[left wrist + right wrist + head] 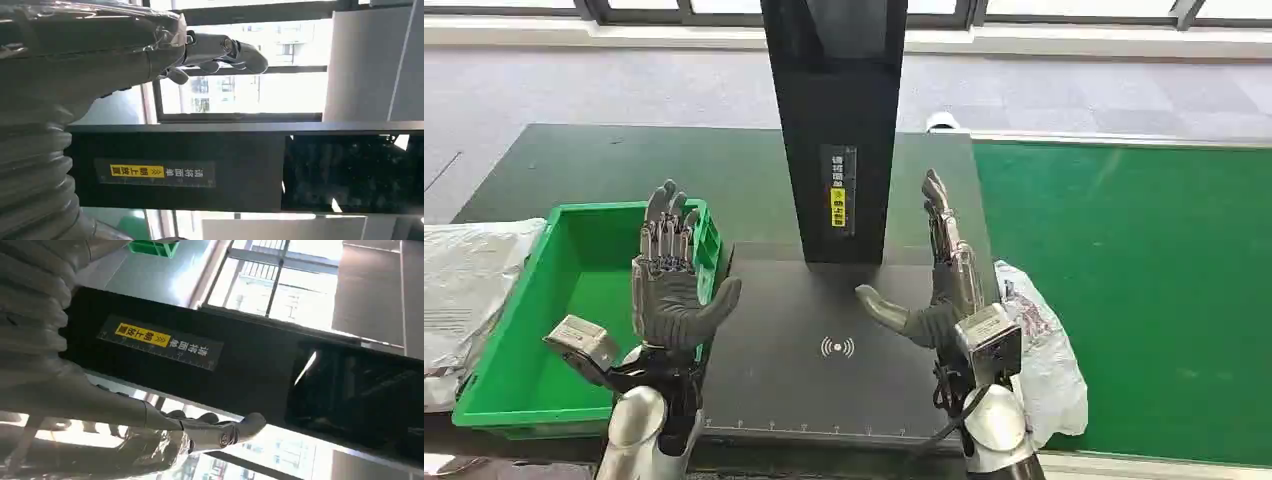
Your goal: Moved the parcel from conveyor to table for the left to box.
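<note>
A white plastic-wrapped parcel (1039,350) lies on the green conveyor (1144,280), just right of my right forearm. My right hand (934,285) is raised over the dark scanning table (824,345), fingers straight and spread, holding nothing. My left hand (669,280) is raised at the table's left edge, beside the green box (534,330), also spread and empty. Both thumbs point toward each other. In the wrist views each hand (220,55) (210,430) shows extended fingers against the windows.
A black scanner column (836,130) with a yellow label stands at the back of the table between the hands. Crumpled white bags (464,290) lie left of the green box. Grey floor and windows lie beyond.
</note>
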Robot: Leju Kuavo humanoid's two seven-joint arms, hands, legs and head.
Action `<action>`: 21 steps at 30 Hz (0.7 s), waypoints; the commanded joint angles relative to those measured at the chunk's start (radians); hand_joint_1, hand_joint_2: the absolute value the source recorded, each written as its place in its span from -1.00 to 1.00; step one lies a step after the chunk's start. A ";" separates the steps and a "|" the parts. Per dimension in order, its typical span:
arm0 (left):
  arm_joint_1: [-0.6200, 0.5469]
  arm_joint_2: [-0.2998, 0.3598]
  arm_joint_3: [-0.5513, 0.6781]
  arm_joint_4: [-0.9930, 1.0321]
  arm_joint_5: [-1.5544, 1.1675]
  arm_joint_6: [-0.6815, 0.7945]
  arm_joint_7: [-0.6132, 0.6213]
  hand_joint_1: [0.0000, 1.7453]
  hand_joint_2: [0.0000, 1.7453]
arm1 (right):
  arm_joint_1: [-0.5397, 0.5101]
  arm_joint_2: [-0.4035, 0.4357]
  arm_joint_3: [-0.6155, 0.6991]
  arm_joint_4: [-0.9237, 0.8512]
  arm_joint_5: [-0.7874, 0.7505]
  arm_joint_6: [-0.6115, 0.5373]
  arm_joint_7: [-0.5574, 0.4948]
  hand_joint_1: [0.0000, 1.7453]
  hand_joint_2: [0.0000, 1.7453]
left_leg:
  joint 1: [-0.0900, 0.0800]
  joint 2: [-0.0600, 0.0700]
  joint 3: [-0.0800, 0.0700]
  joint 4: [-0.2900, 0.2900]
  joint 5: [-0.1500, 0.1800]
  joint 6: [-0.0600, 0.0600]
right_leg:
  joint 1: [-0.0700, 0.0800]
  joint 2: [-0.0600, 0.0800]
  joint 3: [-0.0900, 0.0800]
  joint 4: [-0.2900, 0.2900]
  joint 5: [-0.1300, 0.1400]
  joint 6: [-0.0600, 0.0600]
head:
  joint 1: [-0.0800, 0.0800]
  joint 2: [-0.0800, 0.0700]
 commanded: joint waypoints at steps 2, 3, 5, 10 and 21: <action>-0.019 0.009 0.005 0.036 -0.001 0.002 0.004 -1.00 1.00 | -0.029 -0.015 -0.042 0.059 -0.002 0.002 0.001 -1.00 1.00 | 0.000 -0.001 -0.001 -0.002 0.002 0.001 | 0.000 0.000 -0.001 -0.002 0.002 0.000 | 0.000 0.000; -0.019 0.009 0.005 0.036 -0.001 0.002 0.004 -1.00 1.00 | -0.029 -0.015 -0.042 0.059 -0.002 0.002 0.001 -1.00 1.00 | 0.000 -0.001 -0.001 -0.001 0.002 0.001 | 0.000 0.000 0.000 -0.002 0.002 0.000 | 0.000 0.000; -0.019 0.009 0.005 0.036 -0.001 0.002 0.004 -1.00 1.00 | -0.029 -0.015 -0.042 0.059 -0.002 0.002 0.001 -1.00 1.00 | -0.001 -0.001 0.000 -0.002 0.002 0.001 | -0.001 0.000 0.000 -0.002 0.002 0.000 | 0.000 0.000; -0.021 0.004 -0.013 0.101 0.019 0.046 -0.003 -1.00 1.00 | 0.000 -0.005 -0.166 0.126 0.510 -0.611 0.070 -1.00 1.00 | 0.000 -0.004 0.002 -0.003 0.002 0.001 | 0.000 -0.003 0.002 -0.003 0.001 0.000 | 0.000 0.000; -0.021 0.010 -0.023 0.093 0.022 0.050 -0.004 -1.00 1.00 | 0.018 0.093 -0.376 0.103 0.705 -0.611 0.036 -1.00 1.00 | -0.002 -0.005 -0.001 -0.002 0.002 0.001 | 0.000 -0.004 0.000 -0.002 0.002 0.000 | 0.000 0.000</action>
